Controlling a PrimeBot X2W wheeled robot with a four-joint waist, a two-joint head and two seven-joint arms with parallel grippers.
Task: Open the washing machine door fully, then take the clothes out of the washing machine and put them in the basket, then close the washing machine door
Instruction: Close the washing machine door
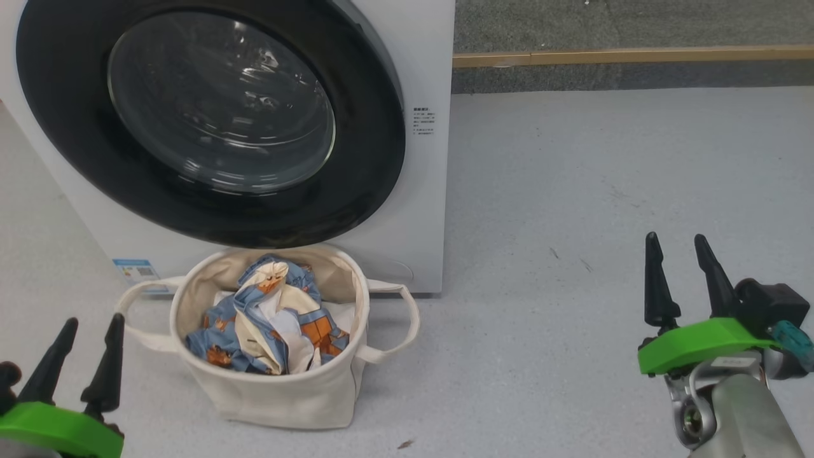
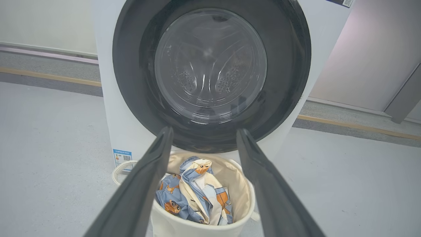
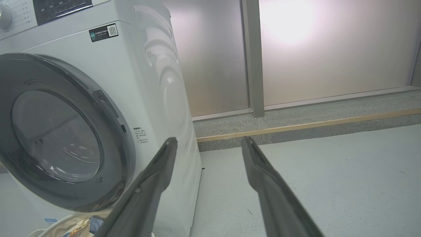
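The white washing machine (image 1: 420,210) stands at the upper left with its round black-rimmed door (image 1: 369,152) flat against its front, closed. Through the glass the steel drum (image 2: 210,75) looks bare. Right before it sits the cream basket (image 1: 280,388), holding the light blue clothes (image 1: 267,324) with orange-brown animal prints. My left gripper (image 1: 92,321) is open at the lower left, beside the basket's left handle and apart from it. My right gripper (image 1: 677,238) is open at the lower right over bare floor, far from the machine.
Pale grey floor (image 1: 572,222) spreads to the right of the washer. A wooden strip (image 1: 636,56) and darker carpet run along the back. Frosted wall panels (image 3: 296,49) stand behind the machine.
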